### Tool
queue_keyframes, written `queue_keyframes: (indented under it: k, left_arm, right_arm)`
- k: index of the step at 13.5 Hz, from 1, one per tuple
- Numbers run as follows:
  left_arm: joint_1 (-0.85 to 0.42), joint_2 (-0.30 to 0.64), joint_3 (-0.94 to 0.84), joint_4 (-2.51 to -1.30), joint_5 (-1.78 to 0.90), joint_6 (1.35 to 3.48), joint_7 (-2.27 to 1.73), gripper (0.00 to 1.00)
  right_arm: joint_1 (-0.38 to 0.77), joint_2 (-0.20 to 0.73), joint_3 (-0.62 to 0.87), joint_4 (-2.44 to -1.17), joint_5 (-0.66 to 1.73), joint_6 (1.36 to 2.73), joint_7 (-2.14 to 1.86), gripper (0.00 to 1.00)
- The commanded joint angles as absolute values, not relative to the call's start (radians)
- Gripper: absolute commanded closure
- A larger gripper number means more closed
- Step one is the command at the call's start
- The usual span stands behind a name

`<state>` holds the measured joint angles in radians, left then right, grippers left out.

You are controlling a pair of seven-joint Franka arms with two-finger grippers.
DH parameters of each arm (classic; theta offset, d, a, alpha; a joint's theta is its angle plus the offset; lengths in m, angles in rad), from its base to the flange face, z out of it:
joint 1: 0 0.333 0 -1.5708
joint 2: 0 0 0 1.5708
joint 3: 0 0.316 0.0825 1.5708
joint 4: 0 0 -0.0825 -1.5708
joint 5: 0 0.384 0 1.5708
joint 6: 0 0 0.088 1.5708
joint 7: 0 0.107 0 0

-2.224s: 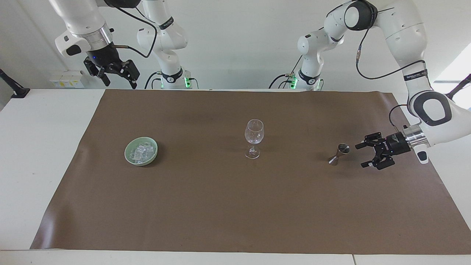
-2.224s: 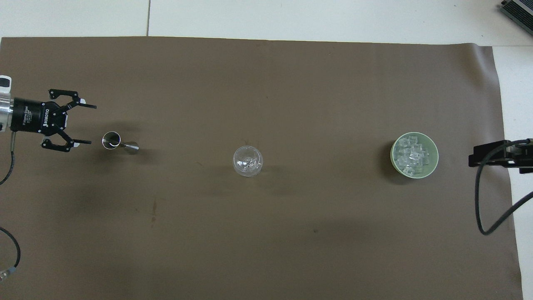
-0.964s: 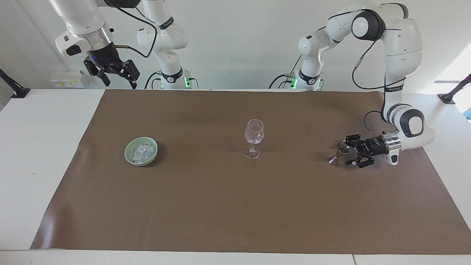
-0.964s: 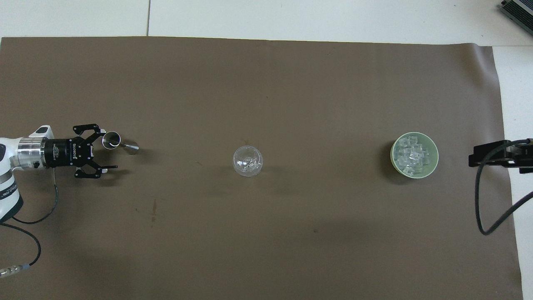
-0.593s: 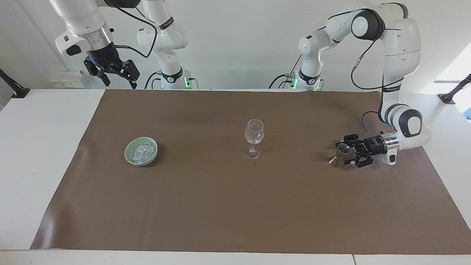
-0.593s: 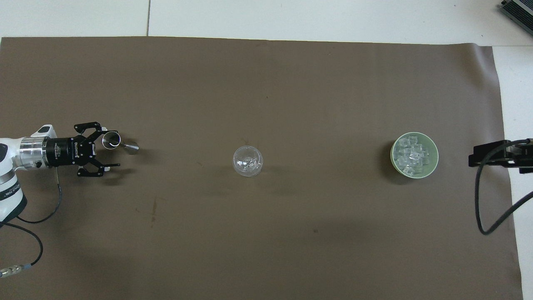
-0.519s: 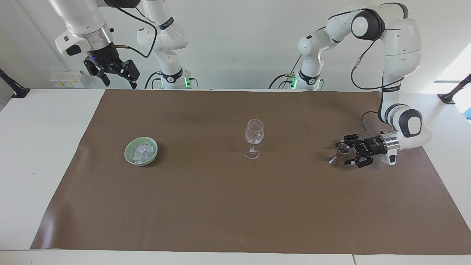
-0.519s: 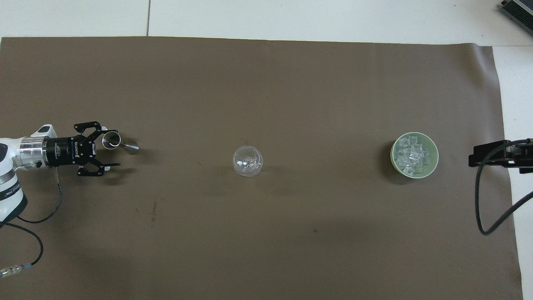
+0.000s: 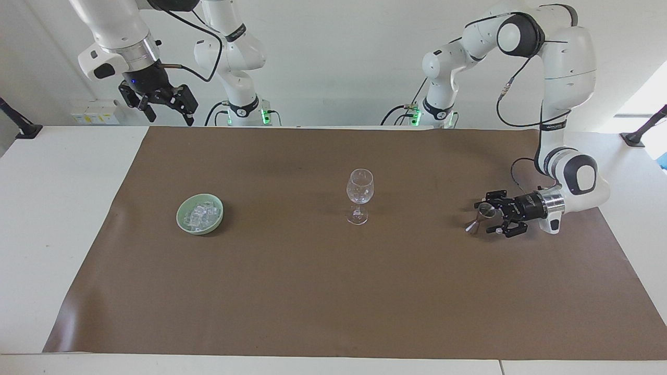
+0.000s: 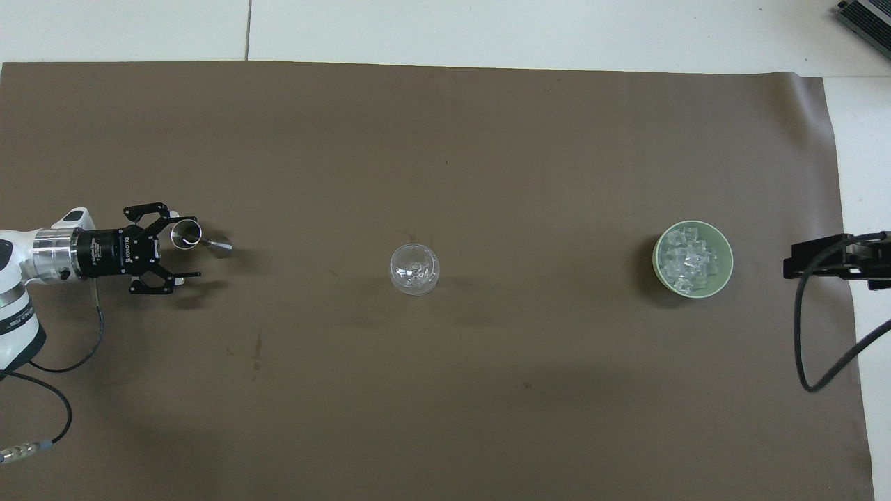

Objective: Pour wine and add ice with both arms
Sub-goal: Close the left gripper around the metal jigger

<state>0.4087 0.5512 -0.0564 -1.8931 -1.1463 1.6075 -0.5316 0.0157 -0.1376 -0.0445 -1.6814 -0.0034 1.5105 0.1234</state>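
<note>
A brown mat [image 9: 333,291] covers most of the white counter [image 9: 57,208], with bare white margins at both ends and along the edge farthest from the robots. Three things stand in a row across the mat's middle, well apart from one another. At the centre is a clear stemmed wine glass [image 9: 359,195], upright. Toward the right arm's end sits a pale green bowl [image 9: 199,214] holding the ice [image 9: 200,213], a heap of small clear cubes. Toward the left arm's end stands a small metal jigger [image 9: 480,217], upright on the mat.

The left gripper [image 9: 489,217] lies low and level over the mat at the jigger, its fingers [image 10: 182,276] spread wide; one fingertip is at the jigger's cup on the side farther from the robots, the other stands off on the nearer side, and nothing is clamped. Whether the fingertip touches the cup cannot be told.

The right gripper [image 9: 165,107] hangs high in line with the row of things, at the right arm's end, fingers apart and empty, the arm waiting.

Wide stretches of open mat lie between glass and bowl, between glass and jigger, and across the whole half of the mat farthest from the robots.
</note>
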Motion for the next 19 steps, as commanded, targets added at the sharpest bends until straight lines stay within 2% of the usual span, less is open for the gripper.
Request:
queue_keyframes:
  k: [1, 19]
  left_arm:
    - [0.397, 0.517, -0.048, -1.939, -1.169, 1.621, -0.522, 0.0]
    - [0.382, 0.517, -0.048, -1.95, -1.183, 1.632, -0.532, 0.0]
  right_arm:
    - [0.011, -0.147, -0.044, -1.681, 0.012, 1.496, 0.094, 0.0]
    - [0.011, -0.147, -0.044, -1.681, 0.012, 1.496, 0.094, 0.0]
